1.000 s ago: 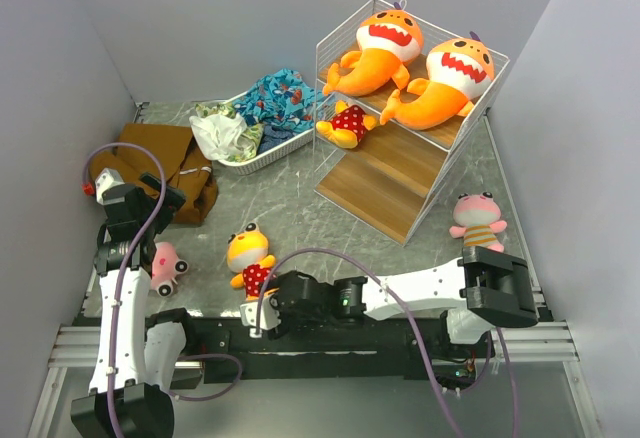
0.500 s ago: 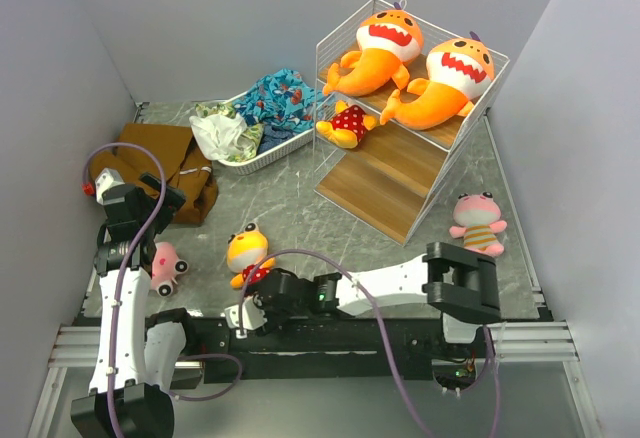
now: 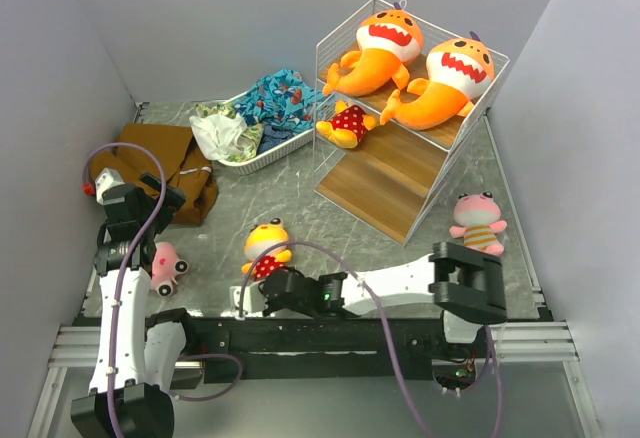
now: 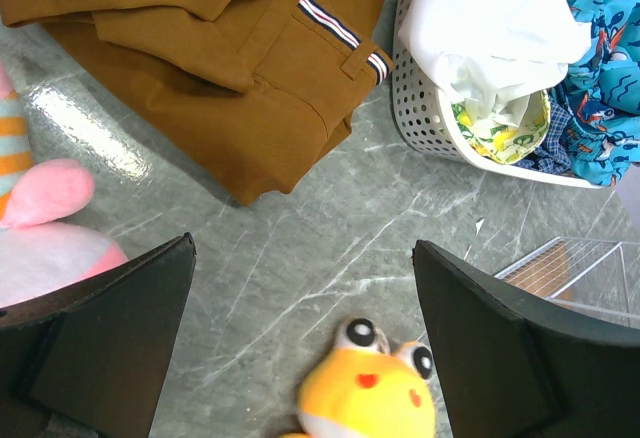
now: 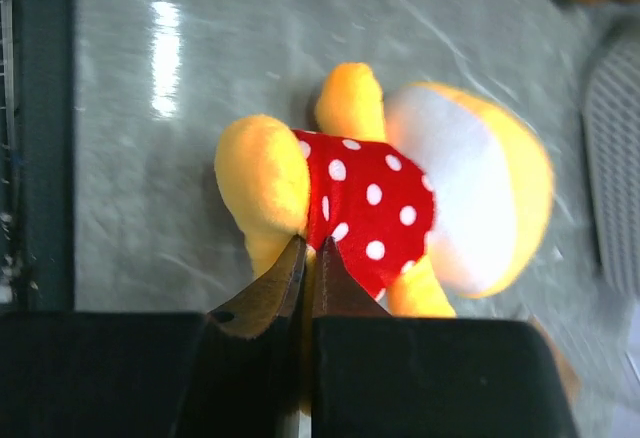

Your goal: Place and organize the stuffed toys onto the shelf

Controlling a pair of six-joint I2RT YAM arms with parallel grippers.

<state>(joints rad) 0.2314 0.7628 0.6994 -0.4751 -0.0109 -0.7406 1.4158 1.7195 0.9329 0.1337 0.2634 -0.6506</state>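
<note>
Held doll: the yellow-headed doll in the red polka-dot dress lies on the table, near its front edge, at about 7 o'clock from the shelf in the top view and well apart from it.
Right gripper: the right gripper has its fingers pressed together, pinching the hem of the doll's dress beside one yellow leg; the arm lies low along the front edge.
Second doll: the second doll lies on the shelf's lower plank, at the rack's 9 o'clock edge.
Shark plushes: both shark plushes lie side by side on the top tier, mouths up.
Pink striped plush: one pink striped plush sits on the table at 4 o'clock from the shelf, just beside it.
Other pink plush: the other pink plush lies at 9 o'clock from the held doll, beneath the left arm.
Left gripper: the left gripper hangs above the table with its fingers wide apart and nothing between them.
Basket: the white basket of patterned clothes stands at 9 o'clock from the shelf.
Brown cloth: the brown cloth lies folded at 9 o'clock from the basket.
</note>
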